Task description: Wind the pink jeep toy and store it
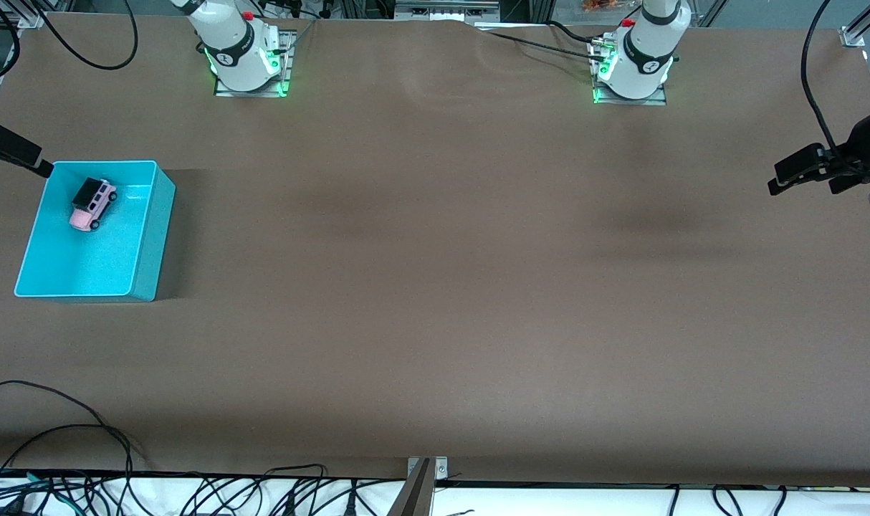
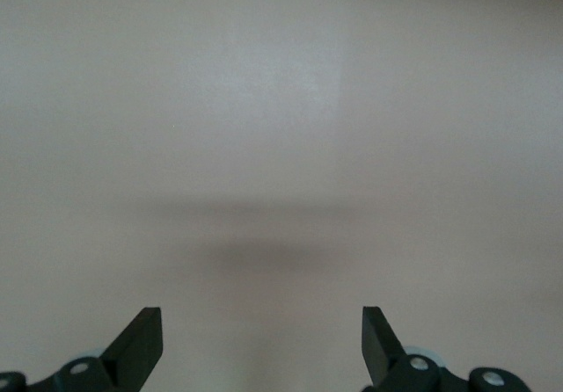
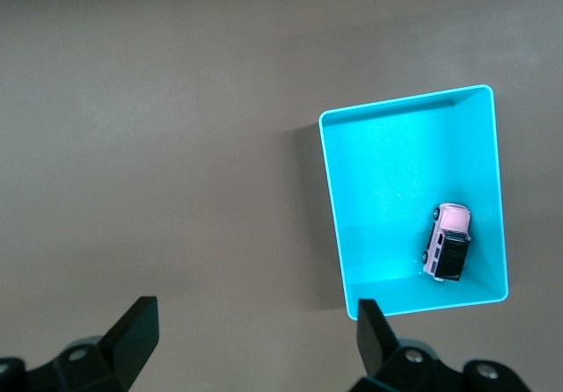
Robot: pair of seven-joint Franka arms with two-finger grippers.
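The pink jeep toy (image 1: 91, 203), light pink with a black roof, lies inside the turquoise bin (image 1: 150, 236), in the part of the bin farther from the front camera. The bin stands at the right arm's end of the table. My right gripper (image 1: 21, 153) is open and empty, up in the air just outside the bin's corner that lies farthest from the front camera. Its wrist view shows the jeep (image 3: 447, 241) in the bin (image 3: 387, 172), off to one side of the open gripper (image 3: 255, 313). My left gripper (image 1: 779, 179) is open and empty over bare table at the left arm's end, and its wrist view (image 2: 262, 315) shows only tabletop.
The two arm bases (image 1: 245, 61) (image 1: 632, 68) stand along the table edge farthest from the front camera. Black cables (image 1: 62, 437) lie along the edge nearest that camera. A metal bracket (image 1: 426, 469) sits at the middle of that edge.
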